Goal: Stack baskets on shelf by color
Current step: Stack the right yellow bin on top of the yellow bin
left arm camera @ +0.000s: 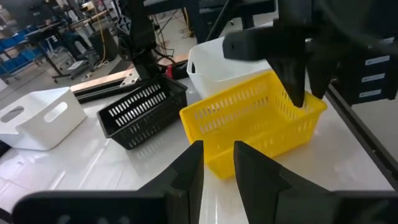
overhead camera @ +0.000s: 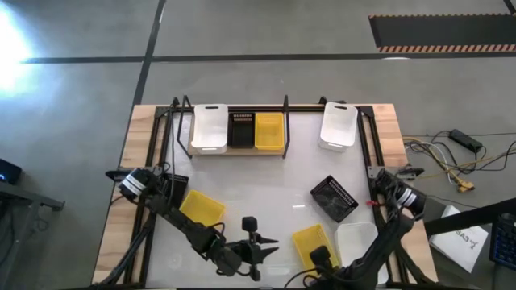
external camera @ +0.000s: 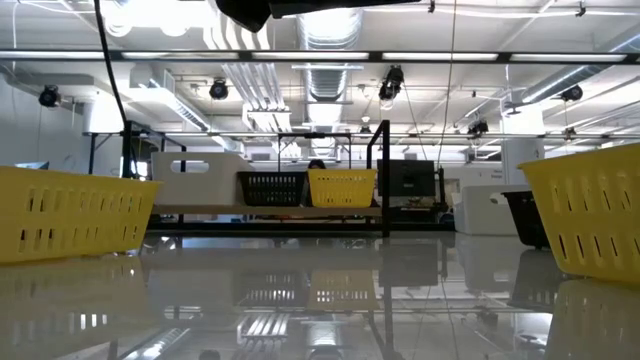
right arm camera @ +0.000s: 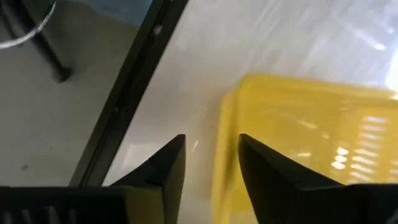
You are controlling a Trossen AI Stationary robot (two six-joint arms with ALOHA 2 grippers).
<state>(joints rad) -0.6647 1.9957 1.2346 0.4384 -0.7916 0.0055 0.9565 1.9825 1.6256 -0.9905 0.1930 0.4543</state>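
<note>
a small yellow plastic basket [overhead camera: 201, 208] is lying on the white tabletop [overhead camera: 266, 181] at the near left, apart from the left gripper [overhead camera: 260, 242], which is hovering at the near middle with its fingers slightly parted and holding nothing. on the light wooden shelf [overhead camera: 238, 150] at the far side, a white basket [overhead camera: 210, 127], a black slatted basket [overhead camera: 241, 129] and a yellow one [overhead camera: 269, 130] are sitting in a row. the right gripper [right arm camera: 211, 163] is hanging at the near edge, its fingers spread astride the wall of another yellow basket [overhead camera: 311, 243].

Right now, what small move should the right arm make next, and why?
Probably close the right gripper. Its open jaws appear to straddle the side wall of the yellow basket, which is not yet on the shelf.
</note>
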